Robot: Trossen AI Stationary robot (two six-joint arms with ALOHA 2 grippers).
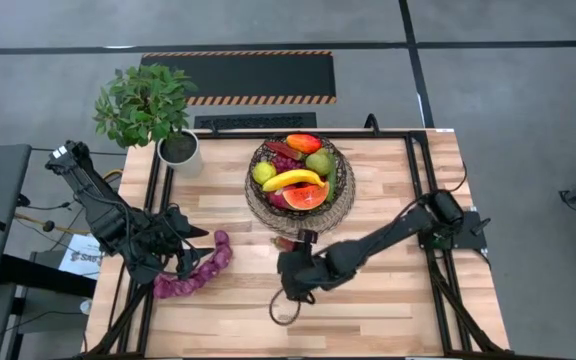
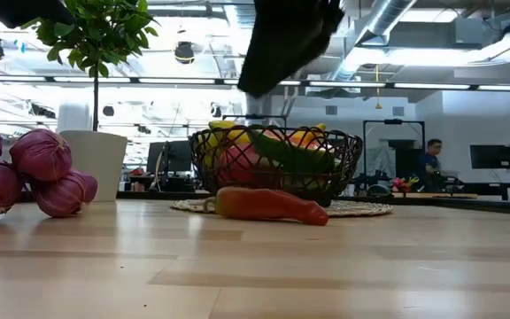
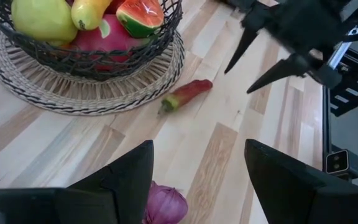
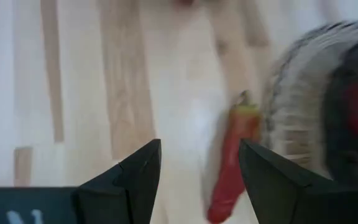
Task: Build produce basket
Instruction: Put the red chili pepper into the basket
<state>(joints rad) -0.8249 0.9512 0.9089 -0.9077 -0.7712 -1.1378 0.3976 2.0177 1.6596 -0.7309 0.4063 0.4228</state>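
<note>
The dark wire basket [image 1: 340, 185] sits on a round wicker mat at the table's far middle, holding a banana, a watermelon slice, a green apple and other fruit. A red pepper [image 1: 286, 242] lies on the table at the mat's near edge, also seen as the pepper [image 4: 229, 165] and the pepper [image 2: 268, 204]. The long purple string of bulbs [image 1: 193, 275] lies near the left edge. My right gripper [image 4: 199, 149] hovers open just near of the pepper. My left gripper [image 3: 199, 149] is open above the string's far end [image 3: 166, 205].
A leafy plant in a white pot [image 1: 180, 150] stands at the far left corner of the table. Black rails run along the table's left and right sides. Bare wood spreads across the near half and to the right of the basket.
</note>
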